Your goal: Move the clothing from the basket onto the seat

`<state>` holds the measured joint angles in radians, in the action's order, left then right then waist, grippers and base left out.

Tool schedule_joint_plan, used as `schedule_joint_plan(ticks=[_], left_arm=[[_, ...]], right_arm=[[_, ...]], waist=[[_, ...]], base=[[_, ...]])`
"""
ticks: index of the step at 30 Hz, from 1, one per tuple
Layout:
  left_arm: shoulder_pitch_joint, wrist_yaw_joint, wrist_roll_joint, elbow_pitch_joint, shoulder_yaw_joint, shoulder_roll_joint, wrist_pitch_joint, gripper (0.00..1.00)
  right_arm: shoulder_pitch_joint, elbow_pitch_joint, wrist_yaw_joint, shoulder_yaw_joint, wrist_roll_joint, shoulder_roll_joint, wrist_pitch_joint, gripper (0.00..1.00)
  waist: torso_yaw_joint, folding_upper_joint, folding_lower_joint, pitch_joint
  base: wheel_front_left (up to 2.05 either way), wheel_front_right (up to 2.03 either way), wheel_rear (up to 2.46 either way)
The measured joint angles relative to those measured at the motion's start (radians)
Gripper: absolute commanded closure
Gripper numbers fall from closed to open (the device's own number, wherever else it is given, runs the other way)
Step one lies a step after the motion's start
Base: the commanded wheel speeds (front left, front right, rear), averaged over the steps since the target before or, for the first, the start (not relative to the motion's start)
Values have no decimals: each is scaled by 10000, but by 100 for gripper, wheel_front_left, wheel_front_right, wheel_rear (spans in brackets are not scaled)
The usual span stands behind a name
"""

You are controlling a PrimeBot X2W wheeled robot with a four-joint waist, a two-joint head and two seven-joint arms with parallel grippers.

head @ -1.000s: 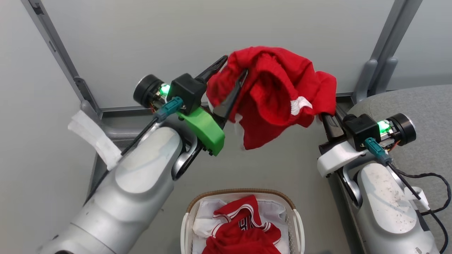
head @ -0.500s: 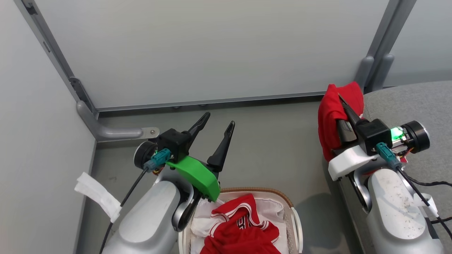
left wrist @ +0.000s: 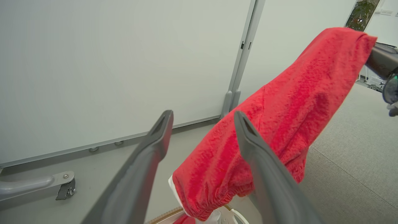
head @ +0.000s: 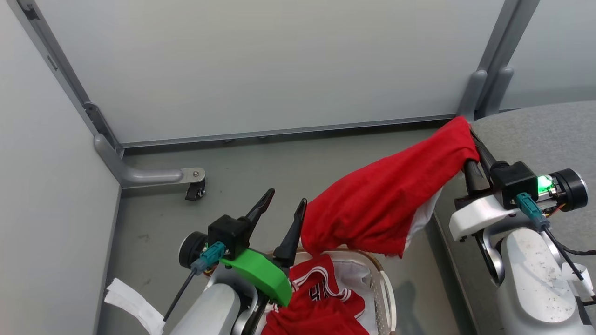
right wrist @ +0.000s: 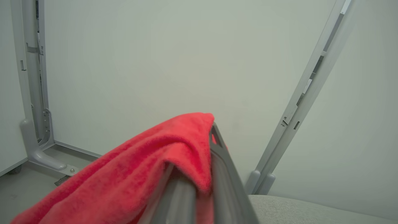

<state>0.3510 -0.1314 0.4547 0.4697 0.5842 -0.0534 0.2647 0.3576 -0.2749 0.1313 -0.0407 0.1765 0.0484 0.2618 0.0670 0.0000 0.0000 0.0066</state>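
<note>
Clothing: the plain red garment hangs from the right end effector, clamped shut on one edge near the seat, likely for transfer. Its low end trails toward the basket. The left end effector stands apart, empty, above the jersey in the basket.

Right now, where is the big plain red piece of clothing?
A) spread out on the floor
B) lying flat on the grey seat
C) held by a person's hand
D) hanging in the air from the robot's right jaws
D: the plain red garment is pinched in the shut right jaws and droops toward the basket, not yet on the seat.
</note>
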Motion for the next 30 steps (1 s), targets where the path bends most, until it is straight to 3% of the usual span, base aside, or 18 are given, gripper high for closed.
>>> schedule_joint_plan(ticks=[11,30], left_arm=[[-471,0,-355,-138,-71,36,0,0],[-322,8,-819,-593,324,58,0,0]], right_arm=[[10,295,0,-230,385,2,0,100],[215,790,2,-589,650,307,0,100]], waist=[[-682,0,0,79],[-3419,0,0,890]], base=[[0,0,0],[0,0,0]])
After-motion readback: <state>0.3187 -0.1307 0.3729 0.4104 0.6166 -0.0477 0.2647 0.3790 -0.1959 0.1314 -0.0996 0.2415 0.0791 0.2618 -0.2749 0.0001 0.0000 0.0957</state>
